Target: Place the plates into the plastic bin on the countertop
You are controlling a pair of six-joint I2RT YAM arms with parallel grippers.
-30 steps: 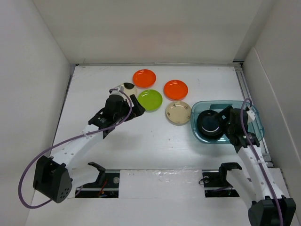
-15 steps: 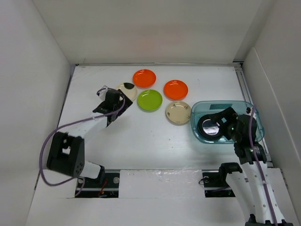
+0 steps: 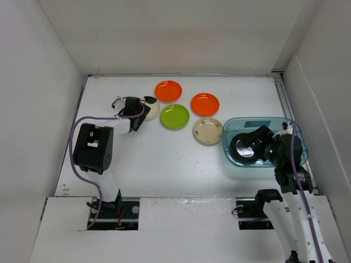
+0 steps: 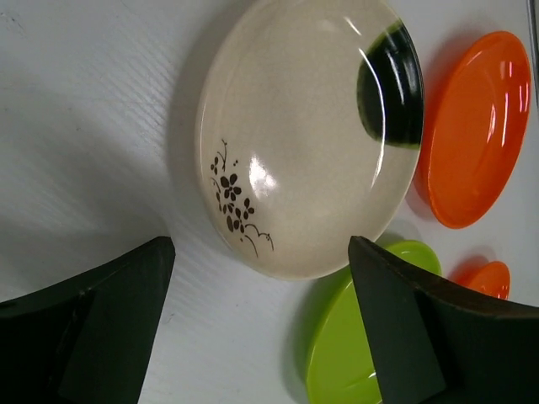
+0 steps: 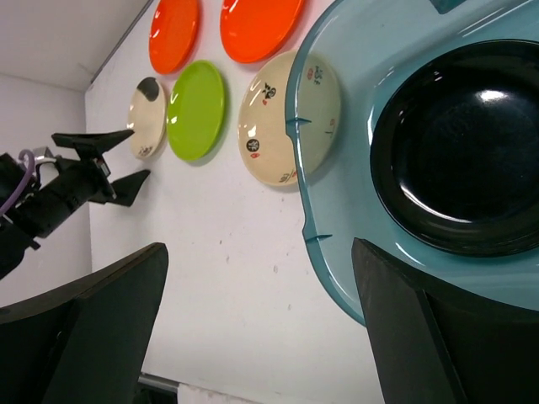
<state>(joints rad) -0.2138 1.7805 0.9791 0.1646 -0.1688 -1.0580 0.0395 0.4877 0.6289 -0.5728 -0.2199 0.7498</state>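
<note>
A: Which plate comes next, and where does it lie from the plastic bin [image 3: 285,123]?

B: The dark-marked cream plate [image 4: 295,143]. Of the 5 plates outside the bin it is the farthest from it, well off to the bin's left on the countertop [image 3: 164,159], flat, hollow side up.

A: Which arm is nearer?

B: The left gripper [image 4: 258,244]. Its 2 fingers are spread wide and hold nothing. The plate lies straight ahead, its near rim just at the gap between the tips, with no contact visible. The right gripper [image 5: 259,246], likewise spread and empty, hangs over the bin's left half, well apart from this plate.

A: Any long axis to line up on?

B: None: it is round, shallow and glossy. A black patch marks the rim far from the fingers, a dark flower sprig the near side. In my judgement the grip must take the thin rim, which may slip.

A: And the others?

B: Nearer the bin: the lime green plate [image 3: 175,116], an orange plate [image 3: 168,90], another orange plate [image 3: 205,104], and a second cream plate [image 3: 208,131] just beside the bin's left wall. A black plate [image 5: 459,143] lies inside the bin. Whether another sits beneath it I cannot tell.
</note>
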